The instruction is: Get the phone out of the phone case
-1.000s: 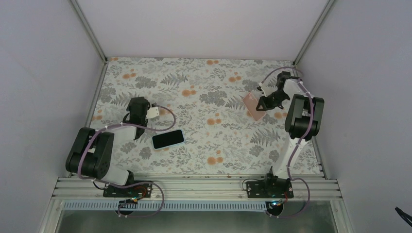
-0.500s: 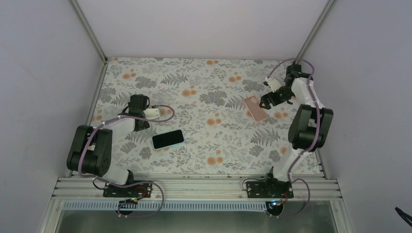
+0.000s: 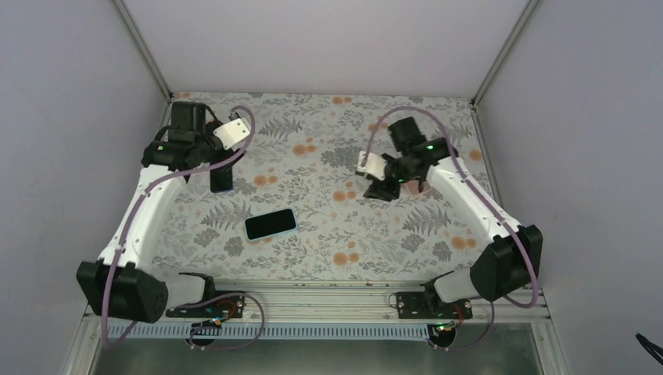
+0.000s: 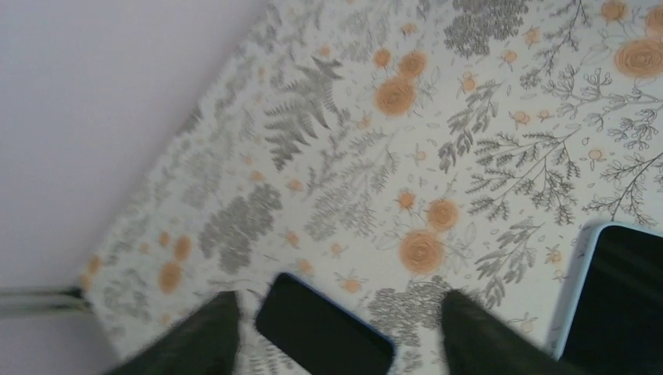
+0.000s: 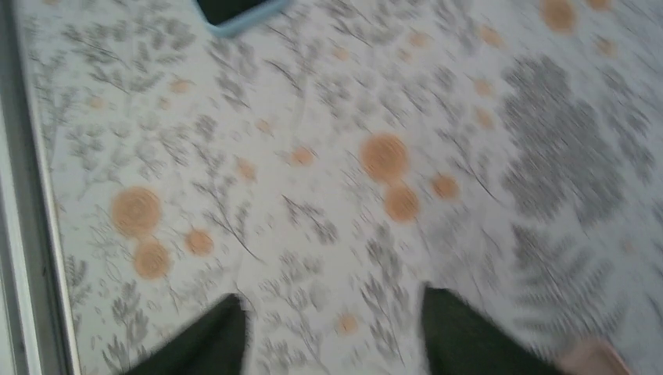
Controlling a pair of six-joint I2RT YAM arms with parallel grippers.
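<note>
Beside the right gripper [image 5: 332, 308], only a blurred pink phone case [image 5: 596, 358] corner.

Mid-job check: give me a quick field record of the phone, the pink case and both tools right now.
phone: light-blue-edged rectangular phone, dark screen up, flat on the floral-patterned table, clear of both arms
case: pink phone case, only a corner shows by the right tool; mostly hidden from above
left tool: open, above a dark flat rounded rectangle lying at far left; what it is, unclear
right tool: open, empty
task state: phone and case lie apart
</note>
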